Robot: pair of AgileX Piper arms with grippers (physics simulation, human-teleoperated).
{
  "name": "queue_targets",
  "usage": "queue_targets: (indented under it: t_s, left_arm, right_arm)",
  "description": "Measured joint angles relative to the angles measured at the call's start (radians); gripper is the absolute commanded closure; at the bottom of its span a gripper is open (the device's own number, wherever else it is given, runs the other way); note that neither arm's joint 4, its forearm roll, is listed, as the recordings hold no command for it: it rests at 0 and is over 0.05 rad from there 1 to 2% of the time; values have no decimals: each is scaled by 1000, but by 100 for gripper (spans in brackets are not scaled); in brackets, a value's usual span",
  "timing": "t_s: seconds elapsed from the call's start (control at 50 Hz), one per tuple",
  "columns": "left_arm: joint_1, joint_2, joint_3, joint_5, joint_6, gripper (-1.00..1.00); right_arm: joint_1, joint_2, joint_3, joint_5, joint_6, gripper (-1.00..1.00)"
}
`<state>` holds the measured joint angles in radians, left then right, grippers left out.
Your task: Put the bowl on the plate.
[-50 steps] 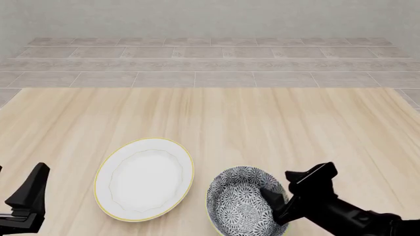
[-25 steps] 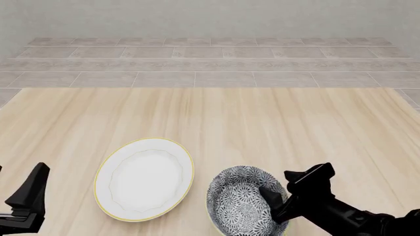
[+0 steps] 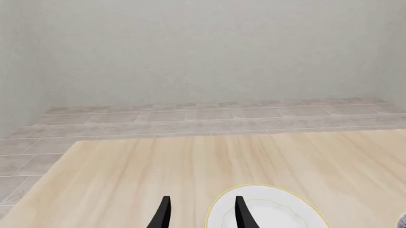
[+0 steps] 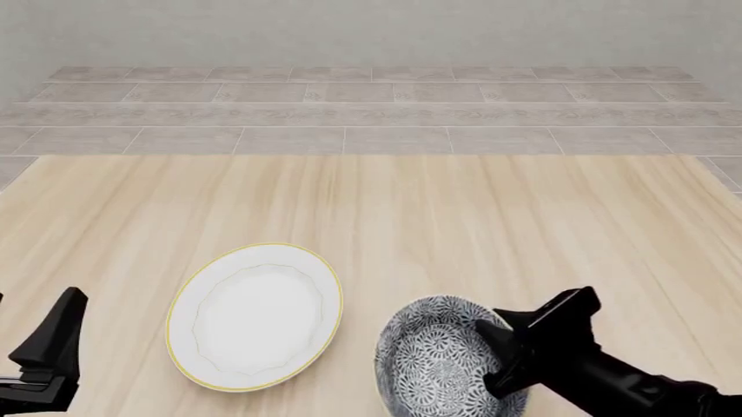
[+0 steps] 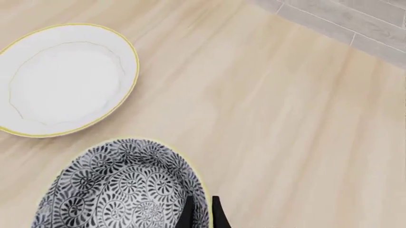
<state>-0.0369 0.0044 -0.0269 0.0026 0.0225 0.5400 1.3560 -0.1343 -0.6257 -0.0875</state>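
Now right claw [image 5: 201, 211] pinched on bowl [image 5: 120, 185] rim, beside plate [image 5: 63, 78]

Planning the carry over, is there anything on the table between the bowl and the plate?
Nothing visible. Only bare table lies between the bowl, gripped at its rim by the right end effector, and the plate.

The right gripper [image 4: 501, 345] sits at the lower right of the front view, its black arm running off toward the bottom right corner. Its two fingers are drawn close together, pinching the rim of the bowl [image 4: 447, 358], one finger inside and one outside. The left gripper [image 4: 52, 334] rests at the lower left edge, fingers [image 3: 163, 212] spread apart and holding nothing.
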Motion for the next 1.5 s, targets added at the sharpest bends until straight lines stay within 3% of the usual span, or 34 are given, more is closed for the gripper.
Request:
queue_targets:
  t_s: [0.36, 1.14, 1.5]
  left_arm:
    - [0, -1, 2, -2, 0, -100]
    - [0, 36, 8, -48, 1, -100]
    - [0, 47, 9, -62, 1, -100]
  right_arm:
    - [18, -84, 12, 42, -31, 100]
    - [-87, -148, -43, 167, 46, 100]
    - [-96, -223, -109, 310, 73, 100]
